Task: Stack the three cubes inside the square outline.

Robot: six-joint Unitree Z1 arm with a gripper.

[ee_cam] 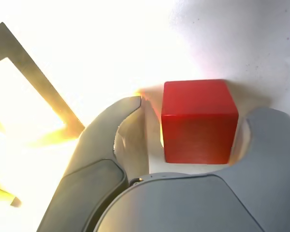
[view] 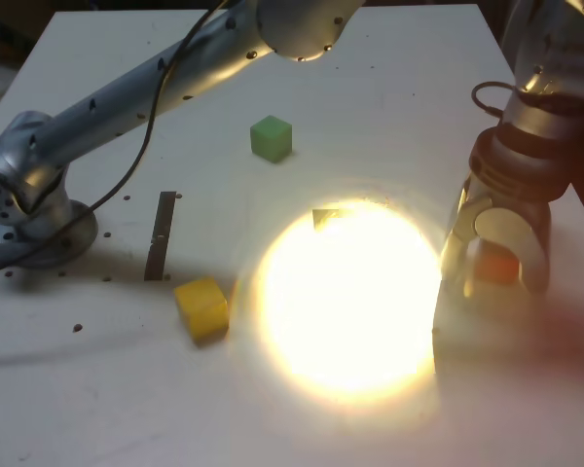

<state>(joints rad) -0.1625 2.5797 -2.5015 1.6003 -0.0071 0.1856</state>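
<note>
One red cube sits between your fingers, which stand partly open on either side, holding nothing as far as you can see; your closing move turns on its being between them.

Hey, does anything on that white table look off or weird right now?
Yes: in the exterior view, a blinding yellow-white glare washes out the middle of the white table, swallowing most of the dark square outline.
</note>
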